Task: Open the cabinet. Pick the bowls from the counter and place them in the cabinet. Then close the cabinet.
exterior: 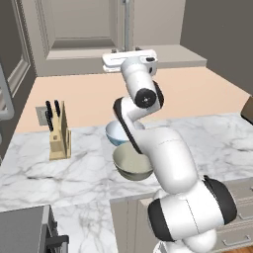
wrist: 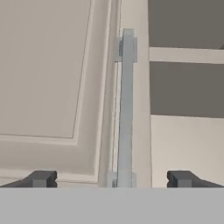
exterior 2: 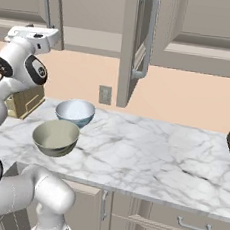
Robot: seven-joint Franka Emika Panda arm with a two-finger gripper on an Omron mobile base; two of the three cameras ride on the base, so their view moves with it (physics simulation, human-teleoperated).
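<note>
Cabinet (exterior 2: 196, 30) status: right door (exterior 2: 128, 43) is swung out, seen edge-on in the right base view, with its bar handle (exterior 2: 146, 40) facing along the counter. Left door (wrist: 48, 74) looks closed; hand view has its panel flat on, and to the right of its handle (wrist: 125, 109) is open interior with a shelf (wrist: 186, 54) across. So I'd call the opening step half done.

Gripper (wrist: 109, 179) is raised at cabinet height, fingers (wrist: 41, 178) spread fully wide, nothing between them except the left door's handle, which sits roughly centred between the tips but not pinched. Looks lined up to grab that handle, my read only.

Both bowls are on the counter (exterior 2: 148, 155), below the cabinet: pale blue bowl (exterior 2: 75, 111) nearer the wall, olive-beige bowl (exterior 2: 56, 137) just in front of it, toward the counter edge, the two touching or nearly so. Neither one moved into the cabinet yet. Knife block (exterior: 59, 134) is on the counter too, away from the bowls.

Left to do: open the left door, pick and place both bowls, close both doors. Most of the task is ahead.
</note>
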